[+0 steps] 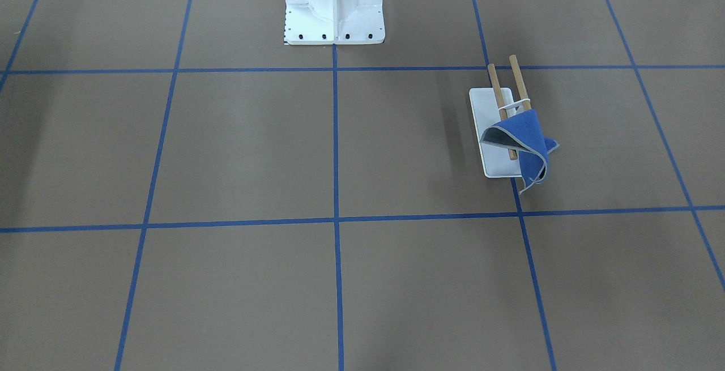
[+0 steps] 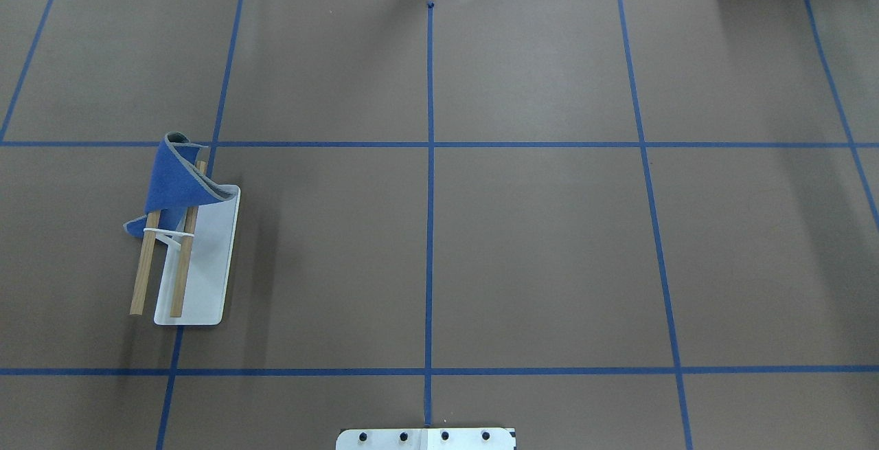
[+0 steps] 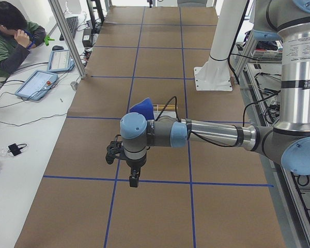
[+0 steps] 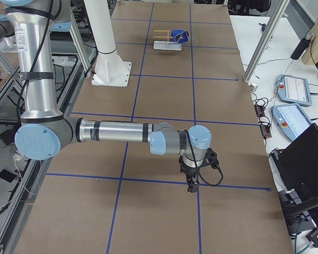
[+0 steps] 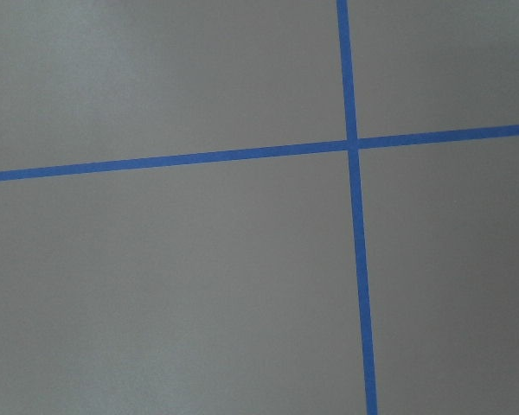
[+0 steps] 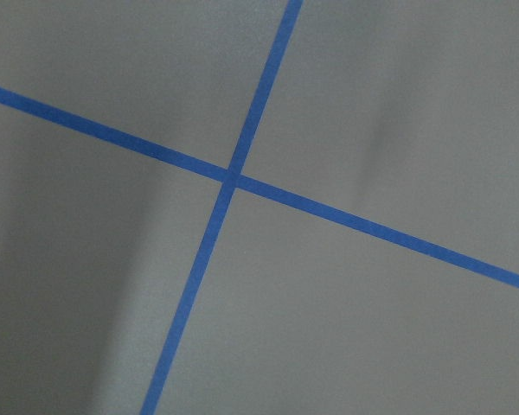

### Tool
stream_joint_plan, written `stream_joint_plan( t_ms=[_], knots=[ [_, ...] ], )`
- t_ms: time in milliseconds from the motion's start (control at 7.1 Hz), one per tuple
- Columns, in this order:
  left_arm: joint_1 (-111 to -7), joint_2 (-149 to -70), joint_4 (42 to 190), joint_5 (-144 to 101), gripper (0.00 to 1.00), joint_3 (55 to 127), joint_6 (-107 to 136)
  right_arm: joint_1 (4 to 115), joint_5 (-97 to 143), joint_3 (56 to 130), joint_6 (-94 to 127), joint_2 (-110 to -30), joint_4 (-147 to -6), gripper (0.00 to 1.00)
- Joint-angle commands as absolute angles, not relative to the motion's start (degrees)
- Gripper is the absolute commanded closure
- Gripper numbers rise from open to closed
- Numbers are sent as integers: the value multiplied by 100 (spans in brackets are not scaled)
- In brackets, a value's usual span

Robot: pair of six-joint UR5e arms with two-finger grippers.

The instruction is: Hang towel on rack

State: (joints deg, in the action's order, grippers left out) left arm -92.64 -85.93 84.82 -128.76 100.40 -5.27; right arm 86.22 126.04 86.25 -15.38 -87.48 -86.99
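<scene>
At the end of the bench point(image 2: 535, 244) on the robot's left, the left arm point(image 3: 212, 133) reaches out low over the brown surface. The left claw point(image 3: 135, 181) points straight down near a blue tape line point(image 3: 196, 182). Its fingers are wide apart. Past that arm a bit of the towel point(image 3: 142, 107) shows. At the opposite end the right arm point(image 4: 111, 131) stretches out likewise. The right claw point(image 4: 192, 186) points down close to another tape line, and I cannot tell whether it is apart or closed. Each wrist camera sees only bare bench and a crossing of tape. From above, the white pedestal point(image 2: 426, 438) lies nearest the robot. Farther out, on the robot's left, stands the rack point(image 2: 199, 278), well apart from both claws. The towel is draped over the far ends of its two wooden dowels point(image 2: 145, 271), with its grey underside curling up and one corner hanging down beside the rack.
</scene>
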Motion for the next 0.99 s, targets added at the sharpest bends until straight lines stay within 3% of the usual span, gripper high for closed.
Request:
stream_joint_plan(
  t_ms=[0, 282, 423, 846],
  knots=[
    [-9264, -8587, 8481, -12876, 1, 10046, -527, 8622, 12604, 8492, -1538, -9077, -7662, 0],
    [-9264, -8587, 8481, -12876, 1, 10055, -527, 8622, 12630, 8166, -1547, -9167, -6474, 0],
    [-9264, -8587, 8481, -12876, 1, 10055, -527, 8622, 12621, 8261, -1521, -9063, -6538, 0],
    [-9264, -8587, 8481, -12858, 1, 10046, -527, 8683, 12603, 8603, -1529, -8175, -8932, 0]
  ],
)
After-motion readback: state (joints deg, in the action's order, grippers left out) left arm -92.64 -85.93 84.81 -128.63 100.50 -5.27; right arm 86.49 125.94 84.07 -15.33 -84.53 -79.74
